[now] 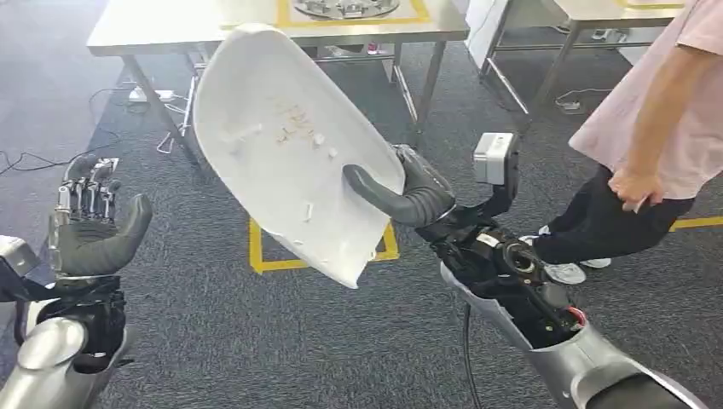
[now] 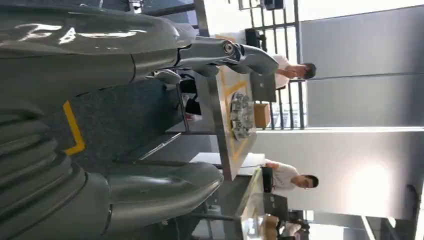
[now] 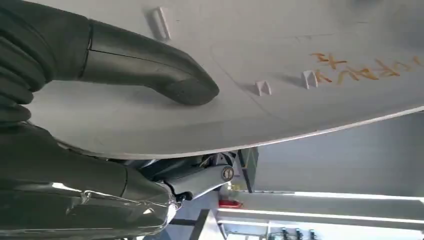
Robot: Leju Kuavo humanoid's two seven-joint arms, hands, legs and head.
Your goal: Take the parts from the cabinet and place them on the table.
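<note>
Head view: the robot looks down at a dark grey carpet. Its right hand (image 1: 409,194) grips a large white curved plastic shell (image 1: 286,141), thumb pressed on the hollow inner face, other fingers behind the edge. The shell is held up in the air, tilted, its inner side with small clips and faint orange writing facing the camera. The left hand (image 1: 92,223) is raised palm up at the left, fingers spread apart, holding nothing. Ahead stands a grey table (image 1: 170,25) with a yellow taped outline and a round metal part (image 1: 345,7) on it. A yellow taped square (image 1: 281,251) marks the floor below the shell. A person in a pink shirt and dark trousers (image 1: 656,136) stands at the right.

Left wrist view: the left hand's thumb (image 2: 160,192) and a finger (image 2: 100,50) lie well apart with nothing between them. Beyond them is the table (image 2: 220,130) with the round metal part (image 2: 242,116), and two seated people farther off.

Right wrist view: the right hand's thumb (image 3: 145,65) presses on the shell's white inner face (image 3: 280,45), fingers (image 3: 195,177) beneath its rim
</note>
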